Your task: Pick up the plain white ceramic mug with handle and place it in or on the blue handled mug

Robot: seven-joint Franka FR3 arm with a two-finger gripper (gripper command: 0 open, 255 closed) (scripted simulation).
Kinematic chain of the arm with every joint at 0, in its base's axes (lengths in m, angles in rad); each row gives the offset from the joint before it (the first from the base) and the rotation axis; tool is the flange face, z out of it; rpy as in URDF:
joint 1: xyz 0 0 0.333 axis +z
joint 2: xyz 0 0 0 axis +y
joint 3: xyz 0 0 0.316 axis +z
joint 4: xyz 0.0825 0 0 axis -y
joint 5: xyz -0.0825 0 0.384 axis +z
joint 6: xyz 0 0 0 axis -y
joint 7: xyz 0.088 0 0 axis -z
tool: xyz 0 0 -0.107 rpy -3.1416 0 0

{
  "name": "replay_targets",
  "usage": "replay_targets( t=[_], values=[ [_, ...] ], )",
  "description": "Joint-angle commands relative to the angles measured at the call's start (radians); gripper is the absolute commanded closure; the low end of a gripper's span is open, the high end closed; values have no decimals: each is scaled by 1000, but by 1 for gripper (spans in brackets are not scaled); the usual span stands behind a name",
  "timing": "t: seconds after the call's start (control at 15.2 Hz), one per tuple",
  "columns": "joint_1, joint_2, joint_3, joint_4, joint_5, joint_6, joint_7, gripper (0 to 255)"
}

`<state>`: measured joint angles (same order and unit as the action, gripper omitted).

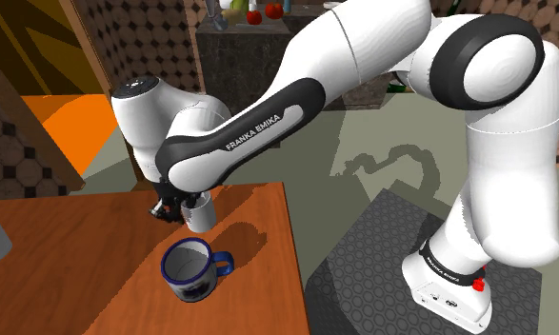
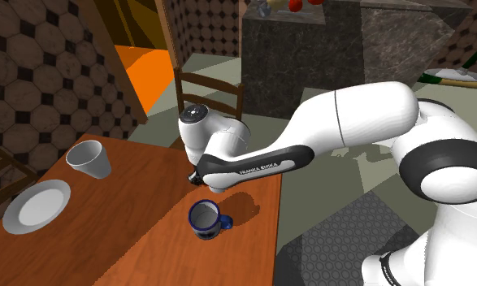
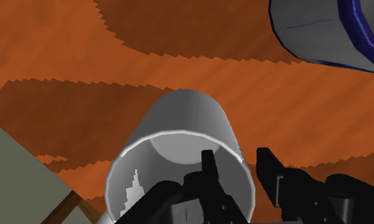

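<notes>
Open astride the white mug's wall, my tool (image 3: 235,156) had yet to grip it; the mug stood near the blue mug (image 1: 193,269), handy for lowering in.

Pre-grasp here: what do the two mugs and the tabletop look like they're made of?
White mug: plain matte grey-white, no grain; material unclear. Blue mug: slight sheen, pale inside, possibly glazed ceramic. Tabletop: wood, brown grain streaks.
</notes>
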<state>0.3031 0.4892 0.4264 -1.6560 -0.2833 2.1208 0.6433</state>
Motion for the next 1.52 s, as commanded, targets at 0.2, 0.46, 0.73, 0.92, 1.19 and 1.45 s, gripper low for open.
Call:
replay_targets(
  t=[0.2,0.46,0.73,0.92,1.19,1.45],
  values=[
    [0,0,0,0,0,0,0,255],
    [0,0,0,0,0,0,0,255],
    [-3,-22,7,23,13,-43,-10,255],
    [-5,-37,12,42,22,-75,-17,255],
    [-6,-54,17,72,33,-120,-25,255],
    [-6,-68,21,107,42,-167,-33,255]
  ],
)
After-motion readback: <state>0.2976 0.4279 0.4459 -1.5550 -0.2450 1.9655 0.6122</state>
